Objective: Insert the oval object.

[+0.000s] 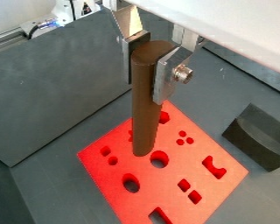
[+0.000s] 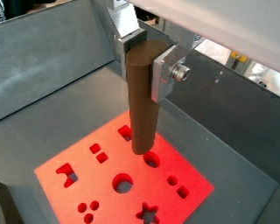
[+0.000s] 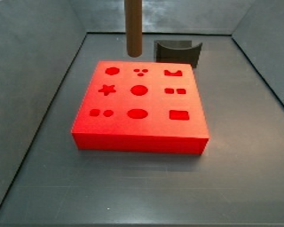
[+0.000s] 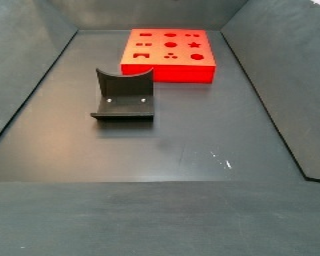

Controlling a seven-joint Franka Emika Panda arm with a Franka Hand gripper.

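The peg [image 1: 146, 101], a long, smooth, dark brown rod with a rounded oval section, is hanging upright in the gripper [image 1: 152, 61], whose silver plates are clamping its top, and its lower end is hovering well above the red block [image 1: 213, 175]. If it is coming down off-centre or turned out of line with the oval hole [image 3: 138, 113], I judge its tip will be catching on the rim or jamming. The block is a matte slab with many cut-out shapes; a dark grey curved block [image 3: 177, 51] is sitting behind it on the dull grey floor [image 4: 176, 150].
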